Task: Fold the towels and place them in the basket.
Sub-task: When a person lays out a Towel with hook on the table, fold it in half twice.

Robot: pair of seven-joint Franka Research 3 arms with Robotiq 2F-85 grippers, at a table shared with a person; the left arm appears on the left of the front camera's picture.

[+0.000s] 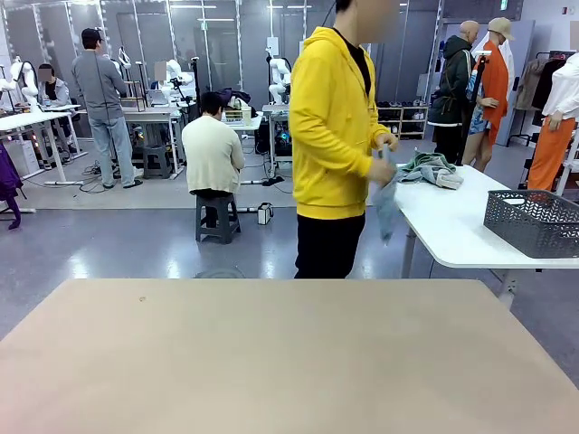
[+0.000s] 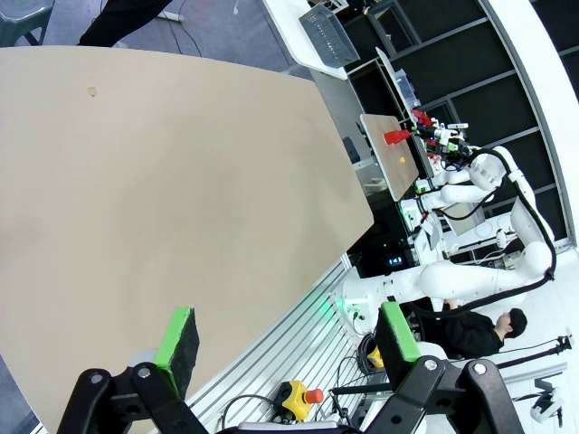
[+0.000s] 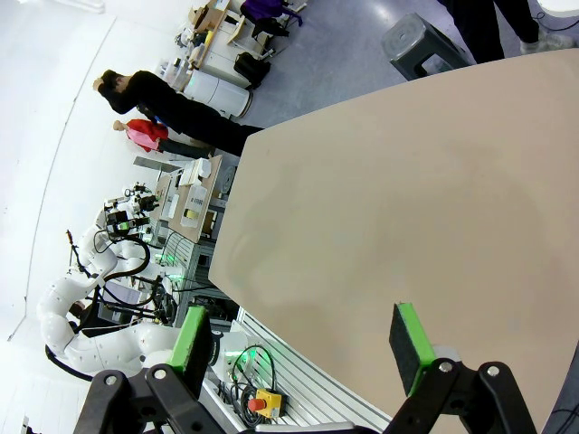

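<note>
Holding nothing | left pincer (image 2: 288,333), right pincer (image 3: 298,348) wide | soft light blue towel (image 1: 386,203) far off | grab could miss it

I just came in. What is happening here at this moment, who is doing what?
A person in a yellow hoodie stands at the white side table, holding a light blue towel that hangs down. More cloth lies heaped on that table, and the dark grey basket sits farther along it. The left gripper and right gripper are open above the beige table, holding nothing.
</note>
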